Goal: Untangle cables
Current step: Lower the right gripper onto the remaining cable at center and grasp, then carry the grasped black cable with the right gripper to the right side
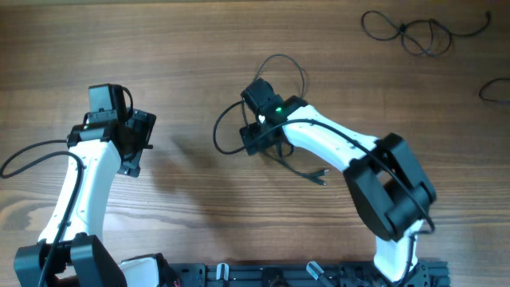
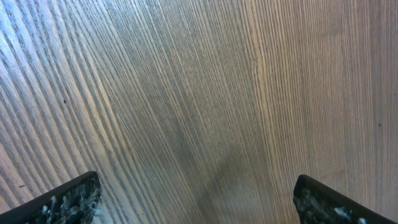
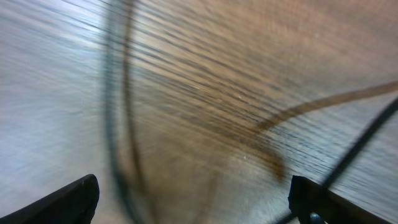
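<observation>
Thin dark cables [image 1: 280,60] lie in loose loops around my right gripper [image 1: 250,130], and their small plug ends [image 1: 319,177] rest beside the right forearm. The right wrist view is blurred. In it the right gripper [image 3: 193,184] stands open low over the wood, with one cable strand [image 3: 114,93] running just inside its left finger and another strand [image 3: 367,137] by its right finger. Nothing is pinched. My left gripper [image 1: 142,143] hovers at the table's left, away from the cables. It [image 2: 196,182] is open over bare wood.
A second small tangle of thin cable [image 1: 414,32] lies at the far right corner. Another dark loop [image 1: 496,88] pokes in at the right edge. Thick black arm cables [image 1: 32,155] hang by the left arm. The arm bases stand along the front edge.
</observation>
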Robot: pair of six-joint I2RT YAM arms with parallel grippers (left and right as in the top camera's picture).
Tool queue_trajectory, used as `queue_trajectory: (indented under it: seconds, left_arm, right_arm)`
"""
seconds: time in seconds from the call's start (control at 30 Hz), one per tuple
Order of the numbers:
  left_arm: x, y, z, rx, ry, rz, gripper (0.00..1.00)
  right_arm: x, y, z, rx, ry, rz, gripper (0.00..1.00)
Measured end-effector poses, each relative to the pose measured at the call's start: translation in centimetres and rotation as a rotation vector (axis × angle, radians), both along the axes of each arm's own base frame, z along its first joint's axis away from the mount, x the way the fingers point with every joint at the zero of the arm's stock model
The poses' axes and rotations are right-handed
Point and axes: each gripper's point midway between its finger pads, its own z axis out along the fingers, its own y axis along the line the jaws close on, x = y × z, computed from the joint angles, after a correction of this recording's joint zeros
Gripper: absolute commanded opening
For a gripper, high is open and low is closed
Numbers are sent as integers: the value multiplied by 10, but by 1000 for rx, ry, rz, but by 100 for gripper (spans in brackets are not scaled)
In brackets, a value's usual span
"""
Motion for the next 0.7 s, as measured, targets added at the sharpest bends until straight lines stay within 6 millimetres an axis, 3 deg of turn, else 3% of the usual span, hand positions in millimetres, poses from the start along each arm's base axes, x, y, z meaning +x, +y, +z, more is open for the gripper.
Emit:
queue_trajectory:
  seconds: [0.1, 0.13, 0.2, 0.27, 0.37, 0.47, 0.5, 0.57, 0.63, 0.67, 0.7]
  left_arm:
    - [0, 0, 0, 0, 0, 0, 100]
    - [0, 0, 0, 0, 0, 0, 100]
    - [0, 0, 0, 0, 0, 0, 100]
    - [0, 0, 0, 0, 0, 0, 100]
    - [-1, 0, 0, -1, 4, 0, 100]
    - [-3, 0, -1, -2, 11, 0, 100]
    - [-3, 0, -1, -2, 12, 0, 100]
    - [-3, 0, -1, -2, 11, 0, 100]
    - [-3, 0, -1, -2, 12, 0, 100]
    - [-3, -1, -1, -2, 13, 0, 100]
    - [-3, -1, -1, -2, 14, 0, 100]
  right_arm:
    - [4, 4, -4, -1, -15, -20, 98]
    - [4, 4, -4, -6, -17, -14, 72]
    - [4, 6, -4, -6, -21, -1, 4]
    - [7, 6, -3, -8, -34, 5, 4]
    - [26, -17, 0, -80, -90, -21, 4]
    - [69, -97, 16, -268, -193, -112, 4]
    - [81, -122, 37, -287, -235, -165, 4]
    - [94, -159, 100, -248, -346, -261, 4]
    - [92, -206, 186, -181, -497, -389, 4]
    - [89, -231, 218, -164, -558, -450, 4]
    - [85, -250, 232, -161, -586, -497, 4]
